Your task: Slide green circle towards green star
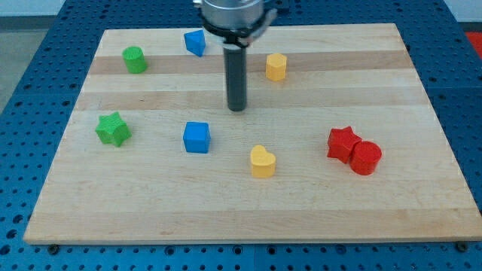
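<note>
Item 1: pale wooden board (316, 203) of glued strips, filling most of the frame, set on a blue perforated surface (30, 30) that shows around its edges.

Item 2: dark straight rod hanging from a grey metal mount at the top centre of the frame. My tip (237, 109) rests on the board a little above the frame's middle, touching no block and carrying nothing; bare wood lies all round it.

Item 3: green circle, a short plastic cylinder (135, 59), in the upper left of the frame, well to the left of my tip and slightly higher.

Item 4: green star-shaped plastic block (113, 129), at the left of the frame, below the green circle and well apart from it.

Item 5: blue plastic block of angular, irregular shape (195, 42), upper centre-left, just left of the rod's shaft.

Item 6: blue plastic cube (196, 137), centre-left, below and to the left of my tip.

Item 7: yellow hexagonal plastic block (276, 66), upper centre-right, near the rod on its right.

Item 8: yellow heart-shaped plastic block (262, 161), lower centre, below my tip.

Item 9: red star-shaped plastic block (343, 143), right of the frame.

Item 10: red plastic cylinder (366, 157), touching the red star at its lower right.
</note>
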